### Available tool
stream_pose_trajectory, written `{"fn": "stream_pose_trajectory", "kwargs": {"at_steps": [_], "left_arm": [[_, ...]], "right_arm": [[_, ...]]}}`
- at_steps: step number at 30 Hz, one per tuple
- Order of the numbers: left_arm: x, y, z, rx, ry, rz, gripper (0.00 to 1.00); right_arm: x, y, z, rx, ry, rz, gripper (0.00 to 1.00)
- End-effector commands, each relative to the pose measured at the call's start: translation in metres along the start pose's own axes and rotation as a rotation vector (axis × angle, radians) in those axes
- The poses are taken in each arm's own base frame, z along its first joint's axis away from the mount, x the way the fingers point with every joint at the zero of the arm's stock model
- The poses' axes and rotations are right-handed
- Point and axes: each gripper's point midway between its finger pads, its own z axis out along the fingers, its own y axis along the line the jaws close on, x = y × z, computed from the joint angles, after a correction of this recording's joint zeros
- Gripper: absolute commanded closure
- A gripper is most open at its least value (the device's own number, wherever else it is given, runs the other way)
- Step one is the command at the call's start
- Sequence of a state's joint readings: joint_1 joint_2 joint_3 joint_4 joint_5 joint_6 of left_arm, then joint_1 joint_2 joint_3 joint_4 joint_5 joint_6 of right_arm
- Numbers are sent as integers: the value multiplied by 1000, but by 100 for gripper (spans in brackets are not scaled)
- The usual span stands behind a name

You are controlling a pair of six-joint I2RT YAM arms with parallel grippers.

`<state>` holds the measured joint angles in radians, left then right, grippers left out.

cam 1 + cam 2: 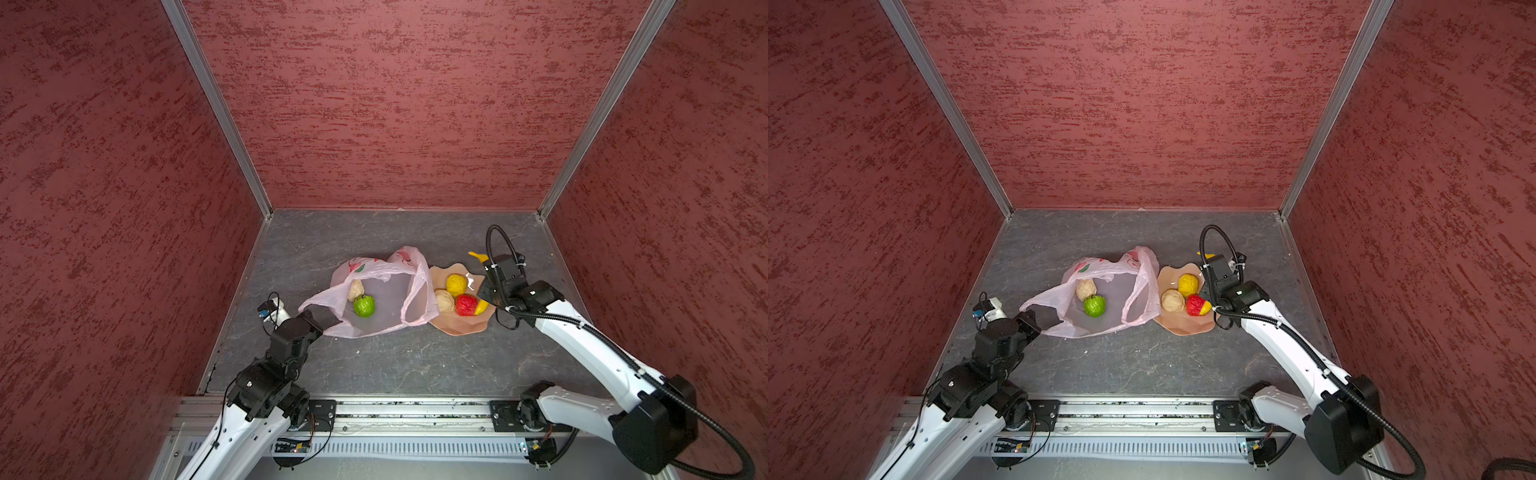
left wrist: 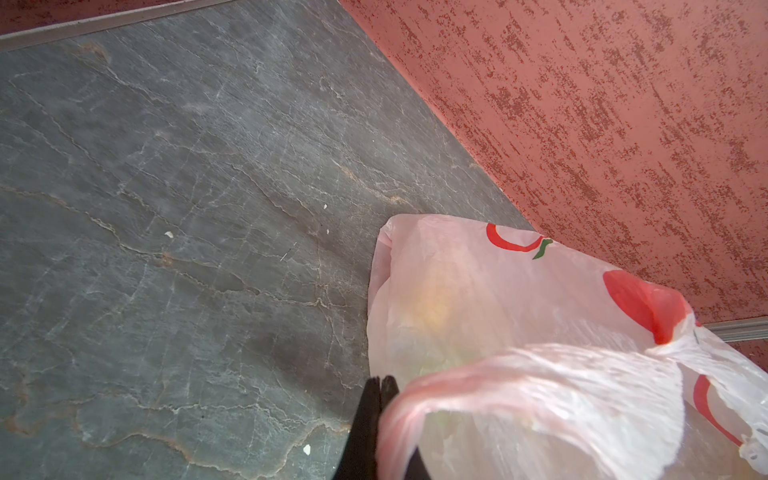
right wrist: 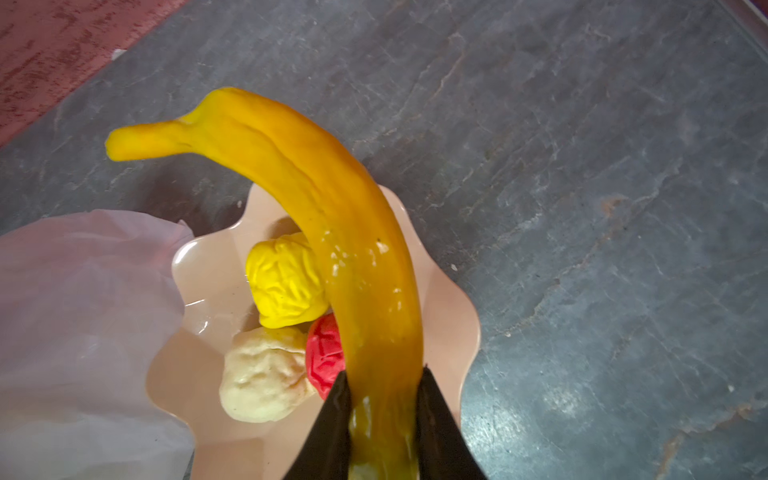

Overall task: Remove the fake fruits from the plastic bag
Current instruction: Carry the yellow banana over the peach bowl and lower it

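Note:
The pale-pink plastic bag (image 1: 417, 270) lies mid-floor with its mouth open. Inside it rest a green round fruit (image 1: 364, 306) and a beige lumpy fruit (image 1: 355, 289). My left gripper (image 2: 380, 380) is shut on the bag's near left rim (image 2: 498, 291), beside a loop handle. To the bag's right, the peach bowl (image 1: 457, 329) holds a yellow round fruit (image 1: 456, 284), a beige lumpy one (image 1: 444, 300) and a red one (image 1: 466, 305). Over the bowl's right side, my right gripper (image 3: 384, 372) is shut on the middle of the yellow banana (image 3: 332, 199), whose stem (image 1: 477, 255) pokes out beyond the wrist.
Red textured walls (image 1: 399, 104) close in the grey slate floor (image 1: 415, 361) on three sides. An aluminium rail (image 1: 415, 409) with both arm bases runs along the front edge. The bag's right handle (image 1: 419, 309) drapes against the bowl's rim.

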<state>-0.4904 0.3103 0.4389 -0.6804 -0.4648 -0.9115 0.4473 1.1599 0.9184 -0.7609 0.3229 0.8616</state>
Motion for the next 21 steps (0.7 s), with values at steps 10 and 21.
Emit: {"fn": "stream_pose_trajectory", "kwargs": {"at_steps": [10,21], "left_arm": [[7,0,4,-2,29,21,93],[10,4,3,-8,34,21,93]], "right_arm": [[13,-17,21,20,6,130,76],[24,-17,41,41,37,148,75]]}}
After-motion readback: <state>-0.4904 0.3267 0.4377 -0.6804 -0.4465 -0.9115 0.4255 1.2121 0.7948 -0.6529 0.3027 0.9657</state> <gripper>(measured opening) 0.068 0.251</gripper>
